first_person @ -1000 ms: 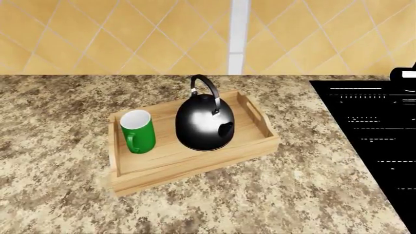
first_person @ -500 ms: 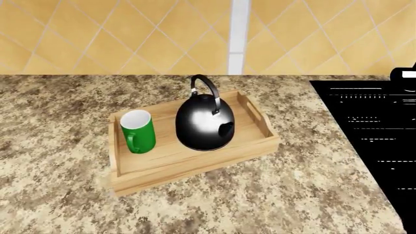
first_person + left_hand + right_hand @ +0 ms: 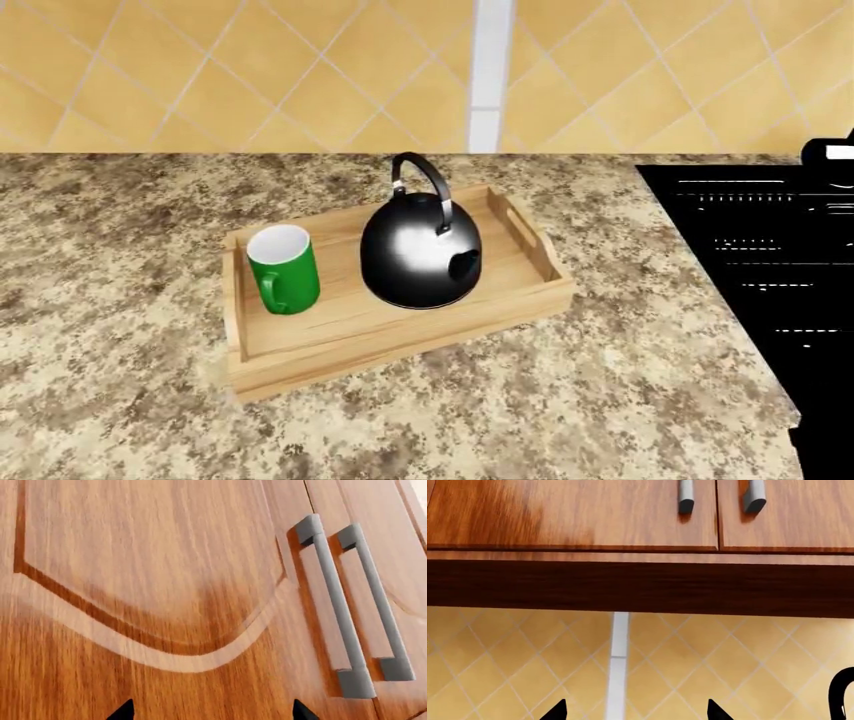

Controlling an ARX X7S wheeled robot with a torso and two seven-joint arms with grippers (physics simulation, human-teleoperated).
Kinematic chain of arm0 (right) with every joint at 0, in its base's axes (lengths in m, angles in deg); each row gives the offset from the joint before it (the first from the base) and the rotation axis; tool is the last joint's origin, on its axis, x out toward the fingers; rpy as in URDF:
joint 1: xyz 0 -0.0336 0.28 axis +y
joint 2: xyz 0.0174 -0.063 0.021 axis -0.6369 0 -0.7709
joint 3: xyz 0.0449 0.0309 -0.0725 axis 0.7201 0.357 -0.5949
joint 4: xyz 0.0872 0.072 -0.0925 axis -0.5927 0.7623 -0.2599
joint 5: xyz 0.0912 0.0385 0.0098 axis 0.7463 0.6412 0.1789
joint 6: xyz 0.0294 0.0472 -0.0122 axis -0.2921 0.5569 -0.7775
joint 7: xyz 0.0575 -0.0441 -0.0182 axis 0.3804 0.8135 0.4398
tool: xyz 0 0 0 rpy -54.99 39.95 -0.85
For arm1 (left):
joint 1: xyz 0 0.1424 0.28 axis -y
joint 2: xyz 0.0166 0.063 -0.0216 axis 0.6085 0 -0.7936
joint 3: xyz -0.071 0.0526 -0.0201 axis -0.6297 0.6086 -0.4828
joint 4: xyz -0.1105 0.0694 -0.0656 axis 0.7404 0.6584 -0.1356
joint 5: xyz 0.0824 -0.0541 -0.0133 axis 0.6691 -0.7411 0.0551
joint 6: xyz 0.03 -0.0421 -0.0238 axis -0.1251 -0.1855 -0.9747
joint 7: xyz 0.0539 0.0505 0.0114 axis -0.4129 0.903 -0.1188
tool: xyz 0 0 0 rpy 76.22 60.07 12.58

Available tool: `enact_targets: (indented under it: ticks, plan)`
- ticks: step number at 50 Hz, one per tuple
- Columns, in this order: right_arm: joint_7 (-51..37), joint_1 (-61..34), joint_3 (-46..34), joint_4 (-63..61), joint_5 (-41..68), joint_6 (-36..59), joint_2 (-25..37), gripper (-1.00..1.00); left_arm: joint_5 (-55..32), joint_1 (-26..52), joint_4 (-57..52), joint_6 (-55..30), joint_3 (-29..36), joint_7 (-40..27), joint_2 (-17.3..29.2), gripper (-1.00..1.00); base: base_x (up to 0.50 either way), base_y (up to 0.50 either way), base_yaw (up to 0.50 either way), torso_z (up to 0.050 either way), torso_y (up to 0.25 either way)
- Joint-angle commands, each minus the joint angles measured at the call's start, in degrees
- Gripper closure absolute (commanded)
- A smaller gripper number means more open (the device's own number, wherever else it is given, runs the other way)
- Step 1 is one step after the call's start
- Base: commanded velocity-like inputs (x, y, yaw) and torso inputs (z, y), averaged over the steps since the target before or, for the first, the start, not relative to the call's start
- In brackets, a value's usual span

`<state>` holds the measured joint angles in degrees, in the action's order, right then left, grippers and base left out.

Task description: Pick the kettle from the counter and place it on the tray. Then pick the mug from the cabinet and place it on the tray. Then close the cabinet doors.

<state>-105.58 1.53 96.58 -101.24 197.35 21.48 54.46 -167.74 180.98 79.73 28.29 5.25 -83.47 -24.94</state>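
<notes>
On the counter (image 3: 120, 350) below my head camera the tray (image 3: 400, 335) sits at a slant, and both things I was asked to move are already on it: the kettle (image 3: 418, 262) stands upright near its middle with the black handle arched up and the short spout turned toward me, and the mug (image 3: 282, 270) stands upright just beside it, toward my left end of the tray, apart from the kettle, its loop handle facing me. Against the head views from a second and half a second back, tray, kettle and mug lie exactly as they did; the only difference I can find is a small black shape now showing at the bottom right corner, below the black sink (image 3: 761, 260). Of my arms only that small black bit of the right one shows in the head view. My left wrist camera looks close onto the wooden cabinet doors (image 3: 147, 580), which meet flush with the two grey handles (image 3: 330, 605) side by side. My right wrist camera sees the same doors from under the cabinet, with the tiled wall (image 3: 514, 665) beneath. Of each claw only two dark fingertips (image 3: 122, 711) poke into view, set well apart, so both claws are spread with nothing between them.
</notes>
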Motion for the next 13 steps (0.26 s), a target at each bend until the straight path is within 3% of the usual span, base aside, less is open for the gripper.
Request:
enact_targets:
  ticks: [1,13]
  plan:
    - [-0.01,-2.43,-5.58,-0.05,-4.86,0.54,-2.01,-1.00,-11.69,-4.28,-11.29,2.97,-9.51,-4.94,9.25,-1.00,0.00,0.00,0.00,0.000,0.000]
    - [-0.01,-6.92,-20.08,-0.04,-17.91,3.34,-9.30,-1.00,-19.72,-22.99,-35.17,7.02,-19.26,-10.40,22.50,-1.00,0.00,0.00,0.00,0.000,0.000]
